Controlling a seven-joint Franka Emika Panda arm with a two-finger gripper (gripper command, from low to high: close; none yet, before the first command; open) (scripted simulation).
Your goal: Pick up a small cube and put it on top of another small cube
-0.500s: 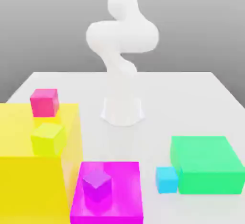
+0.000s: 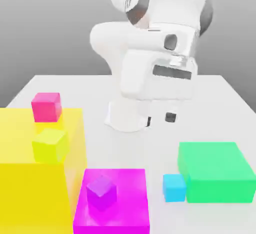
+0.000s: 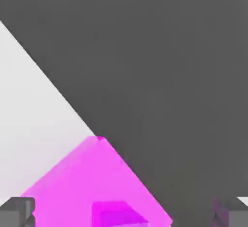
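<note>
The white arm leans forward over the pale worktop (image 2: 220,108), its end effector (image 2: 160,119) hanging in the air with both dark fingertips spread wide and nothing between them. It hovers well above the surface, clear of every block.

Taking the large green block (image 2: 216,172) as the marker: the small cyan cube (image 2: 174,187) sits on the worktop right against the green block's side toward the exterior view's left, at its near corner, apparently touching it. The end effector is up and back from the green block, toward the arm's base.

Farther toward the exterior view's left from the green block lies a flat magenta block (image 2: 127,213) with a small purple cube (image 2: 101,192) resting on top of it. Beyond that stands a tall yellow block (image 2: 20,178), carrying a small yellow-green cube (image 2: 49,145) and, behind it, a small pink cube (image 2: 46,106).

In the hand view, the magenta block (image 3: 82,182) lies on the worktop edge with the purple cube (image 3: 118,215) on it, and the two fingertips (image 3: 17,211) stand far apart.
</note>
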